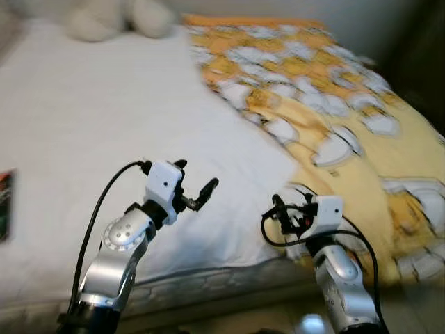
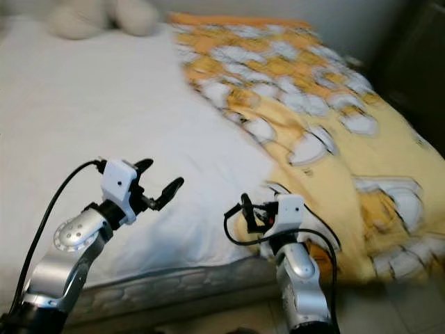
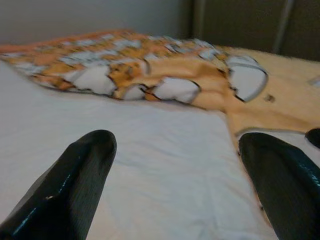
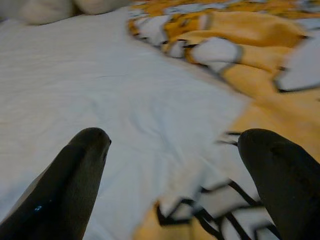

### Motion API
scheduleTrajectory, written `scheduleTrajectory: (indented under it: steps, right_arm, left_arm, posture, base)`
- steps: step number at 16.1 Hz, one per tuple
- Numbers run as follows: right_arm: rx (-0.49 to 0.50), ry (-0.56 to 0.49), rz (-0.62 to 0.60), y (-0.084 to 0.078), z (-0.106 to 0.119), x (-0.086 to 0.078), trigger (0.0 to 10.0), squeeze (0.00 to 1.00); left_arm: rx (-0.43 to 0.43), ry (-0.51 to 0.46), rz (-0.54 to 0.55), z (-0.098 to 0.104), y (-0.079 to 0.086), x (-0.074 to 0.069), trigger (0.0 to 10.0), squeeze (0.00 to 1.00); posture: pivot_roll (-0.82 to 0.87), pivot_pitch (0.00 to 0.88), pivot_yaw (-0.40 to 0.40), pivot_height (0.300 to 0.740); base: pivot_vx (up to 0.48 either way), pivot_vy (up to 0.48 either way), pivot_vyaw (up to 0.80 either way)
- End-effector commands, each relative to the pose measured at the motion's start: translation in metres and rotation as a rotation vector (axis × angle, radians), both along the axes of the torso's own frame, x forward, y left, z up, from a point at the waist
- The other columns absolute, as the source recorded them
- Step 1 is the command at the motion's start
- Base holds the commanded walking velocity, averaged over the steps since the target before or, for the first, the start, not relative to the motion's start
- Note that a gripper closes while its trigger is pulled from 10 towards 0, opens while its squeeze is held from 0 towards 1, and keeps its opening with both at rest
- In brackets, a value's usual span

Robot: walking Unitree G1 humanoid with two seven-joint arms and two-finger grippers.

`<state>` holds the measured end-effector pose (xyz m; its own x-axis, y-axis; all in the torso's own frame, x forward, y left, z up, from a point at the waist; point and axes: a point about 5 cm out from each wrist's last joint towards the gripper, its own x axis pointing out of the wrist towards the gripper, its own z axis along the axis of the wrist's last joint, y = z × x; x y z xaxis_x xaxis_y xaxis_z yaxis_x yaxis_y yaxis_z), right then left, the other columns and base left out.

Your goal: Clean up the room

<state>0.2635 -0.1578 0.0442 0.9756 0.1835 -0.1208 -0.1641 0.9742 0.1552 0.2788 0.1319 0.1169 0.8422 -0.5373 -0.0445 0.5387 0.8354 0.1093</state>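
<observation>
Left eye view looks down on a bed with a smooth white sheet [image 1: 90,118], its quilted mattress edge [image 1: 208,282] running along 6 o'clock and broad bare sheet open from 9 to 12. A soft yellow-orange blanket with white patches [image 1: 327,118] covers the bed from 1 to 4 o'clock, its ragged edge cutting diagonally toward 5. The left gripper [image 1: 195,185] hovers over the sheet near the mattress edge, black fingers spread apart. The right gripper [image 1: 278,213] hangs at the blanket's near corner, fingers likewise apart. A fluffy cream plush toy [image 1: 115,17] lies at 11 o'clock; a dark flat object [image 1: 5,205] sits at 9, too blurred to identify.
</observation>
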Motion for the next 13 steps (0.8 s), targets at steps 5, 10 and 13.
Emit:
scheduleTrajectory:
  steps: [5, 10, 13]
  right_arm:
    - [0.004, 0.02, -0.07, -0.011, -0.005, 0.002, 10.0, 0.0]
    - [0.026, 0.046, -0.087, -0.008, -0.008, 0.012, 10.0, 0.0]
    - [0.038, 0.112, -0.094, -0.005, -0.013, 0.027, 10.0, 0.0]
  left_arm:
    - [0.019, 0.008, 0.105, -0.006, -0.003, 0.006, 10.0, 0.0]
    - [0.051, 0.006, 0.171, -0.009, 0.007, 0.01, 10.0, 0.0]
    - [0.074, 0.016, 0.054, -0.007, 0.006, 0.002, 10.0, 0.0]
  posture:
    - [0.05, 0.038, -0.027, 0.74]
    - [0.06, 0.047, -0.016, 0.74]
    - [0.1, 0.067, -0.001, 0.74]
  base:
    - [0.0, 0.0, -0.72]
    - [0.0, 0.0, -0.42]
    - [0.0, 0.0, 0.0]
